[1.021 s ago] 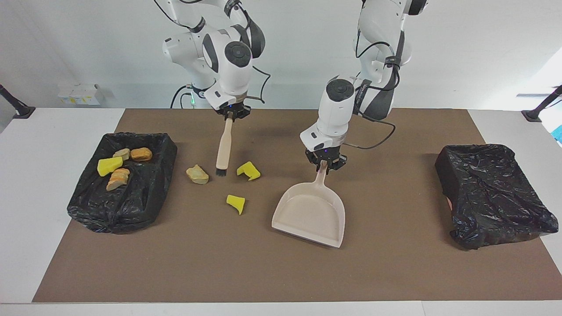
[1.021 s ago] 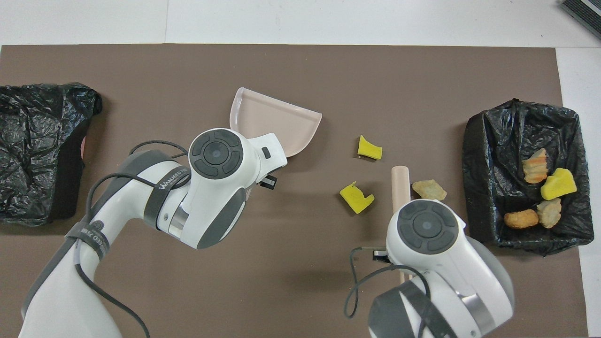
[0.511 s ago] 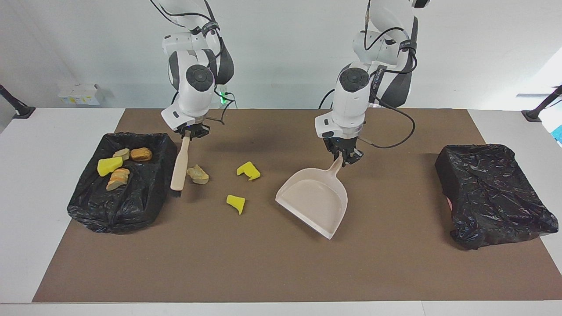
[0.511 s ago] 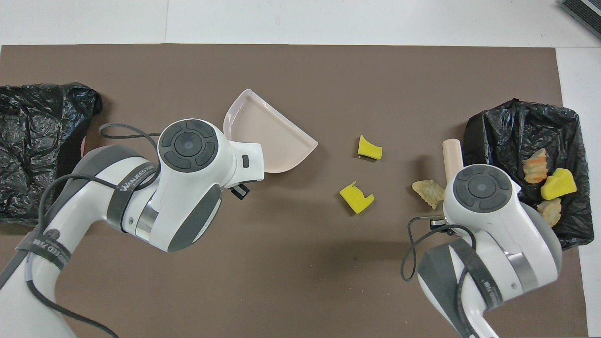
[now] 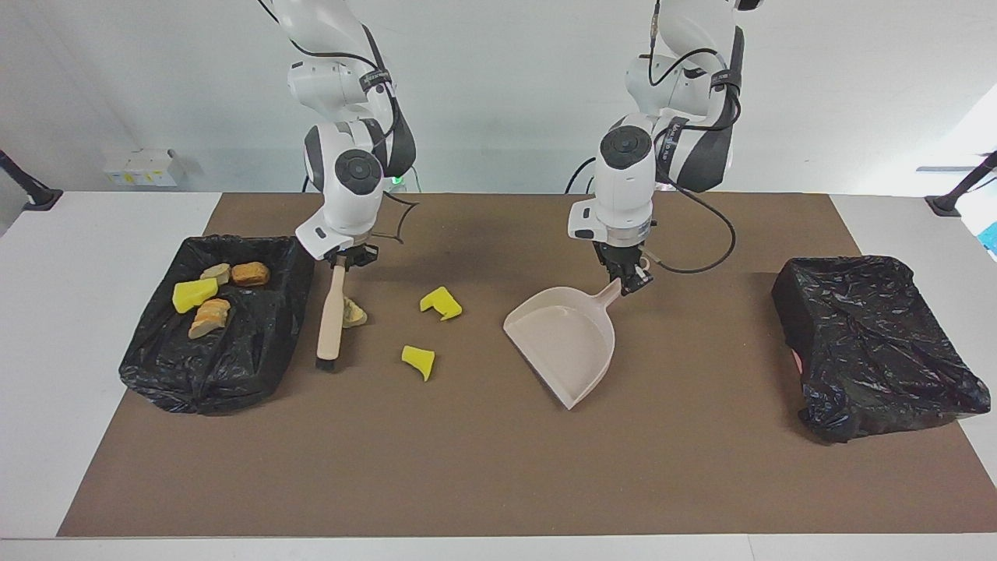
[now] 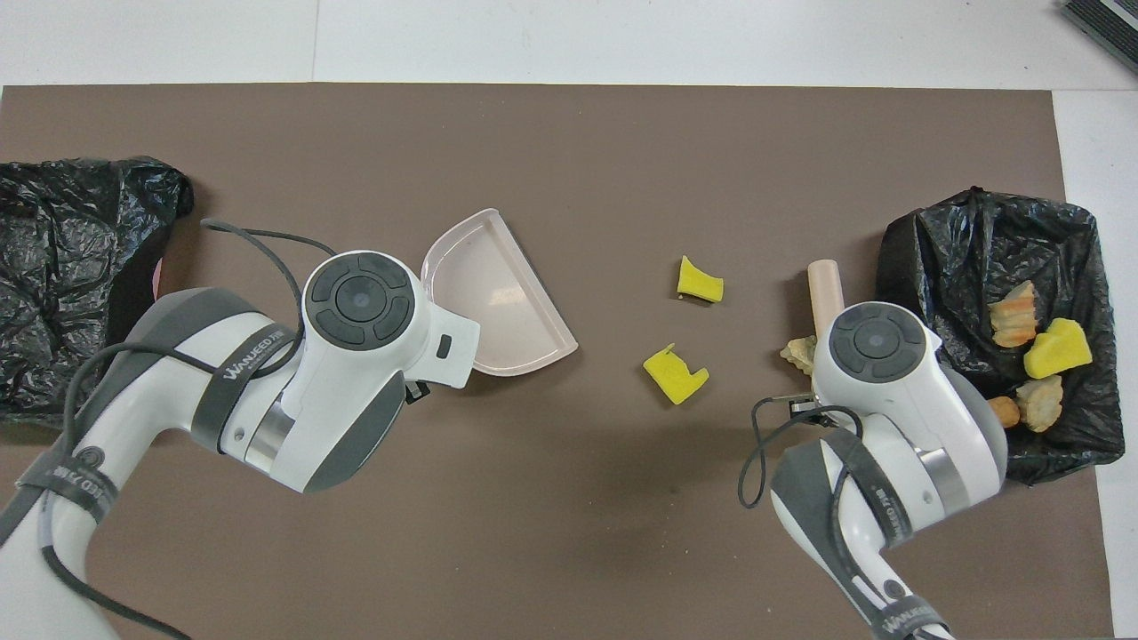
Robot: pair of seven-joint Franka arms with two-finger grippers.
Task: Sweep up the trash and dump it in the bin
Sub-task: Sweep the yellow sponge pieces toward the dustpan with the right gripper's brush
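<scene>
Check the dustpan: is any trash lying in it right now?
No. The dustpan is bare inside, and three pieces of trash lie on the mat beside it.

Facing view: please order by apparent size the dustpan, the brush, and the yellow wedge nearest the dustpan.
1. dustpan, largest.
2. brush, long but thin.
3. yellow wedge, smallest.

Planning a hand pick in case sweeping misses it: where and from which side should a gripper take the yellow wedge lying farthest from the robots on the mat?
Probably from straight above, fingers closing across the narrow width of the yellow wedge. It lies flat and alone on the brown mat, apart from the other yellow chunk, the brush and the dustpan, so nothing crowds its sides.
</scene>
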